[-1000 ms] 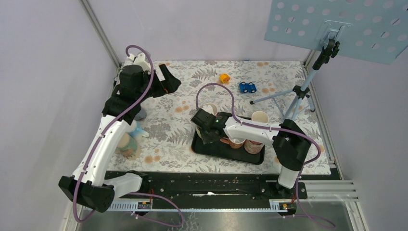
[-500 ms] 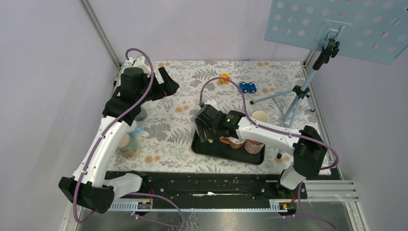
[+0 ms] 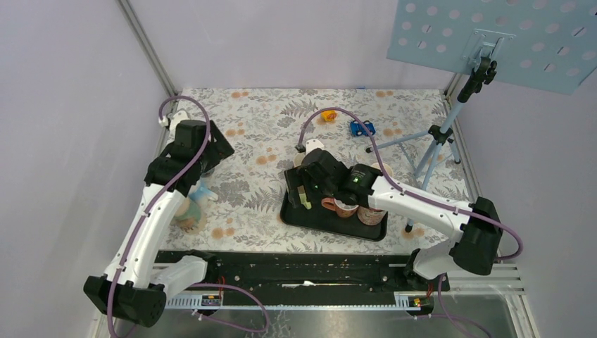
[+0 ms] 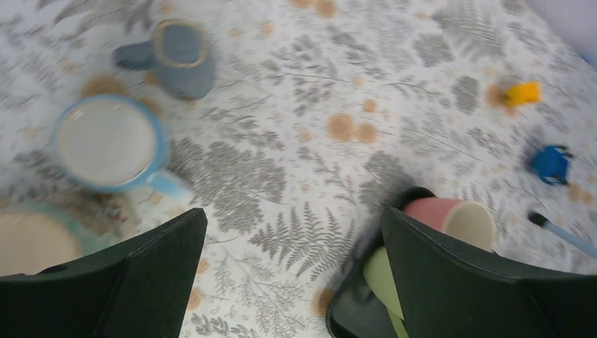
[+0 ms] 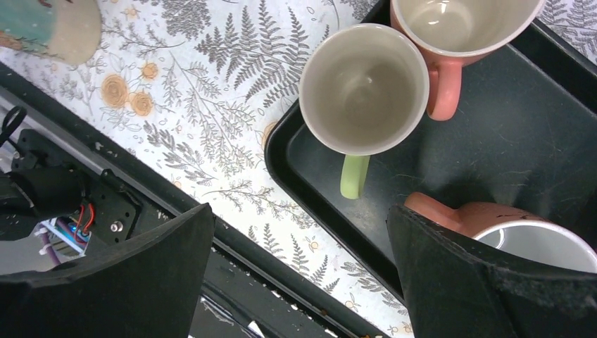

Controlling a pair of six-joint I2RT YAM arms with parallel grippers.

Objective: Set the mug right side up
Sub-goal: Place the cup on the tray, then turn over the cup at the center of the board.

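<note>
Over the near-left corner of the black tray [image 3: 327, 222], top view: right end effector [image 3: 304, 191] hangs above it. Left end effector [image 3: 217, 149] is well off to its left, above the fern-print worktop [image 3: 274, 116].

Right wrist view: fingers [image 5: 134, 282] spread wide, gripping nothing. Green-handled mug [image 5: 364, 88] stands rim up just ahead of the end effector, inside the tray corner, with its handle pointing back toward the end effector. Pink mug [image 5: 457, 28] touches it on the far-right side. Terracotta mug [image 5: 486, 215] sits just beside the right finger, apart from the green-handled one.

Left wrist view: fingers [image 4: 127, 289] spread, holding nothing. Ahead-left of this end effector a blue mug [image 4: 105, 144] stands rim up, with a grey mug [image 4: 179, 56] beyond it; cannot tell which way up the grey one is. Yellow toy [image 4: 524, 91] and blue toy [image 4: 552, 162] lie far ahead-right.
</note>
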